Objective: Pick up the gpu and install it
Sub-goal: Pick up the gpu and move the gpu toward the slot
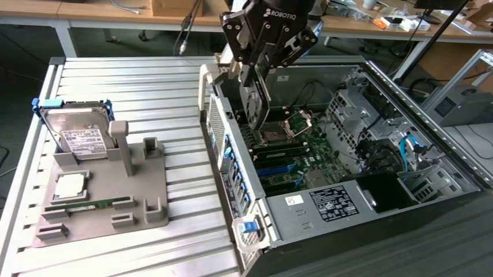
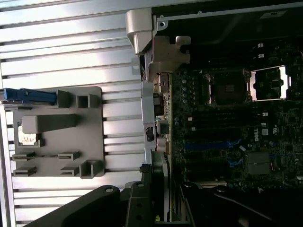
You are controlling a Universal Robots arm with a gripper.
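The gpu (image 1: 258, 107) is a thin dark card hanging upright and edge-down at the top of the open computer case (image 1: 385, 92), close to the case's rear wall and well above the motherboard (image 1: 281, 158). My gripper (image 1: 258, 75) stands above it, shut on its upper edge. In the wrist view the gpu (image 2: 159, 182) shows edge-on between the black fingers (image 2: 137, 203) of the gripper (image 2: 161, 208). It sits beside the rear bracket openings and over the blue expansion slots (image 2: 210, 145).
On the slatted table at the exterior view's left lies a grey parts fixture (image 1: 146, 190). It carries a silver hard drive (image 1: 77, 135), a processor chip (image 1: 71, 184) and a green memory stick (image 1: 89, 205). Drive cages and cables (image 1: 385, 150) crowd the case's far side.
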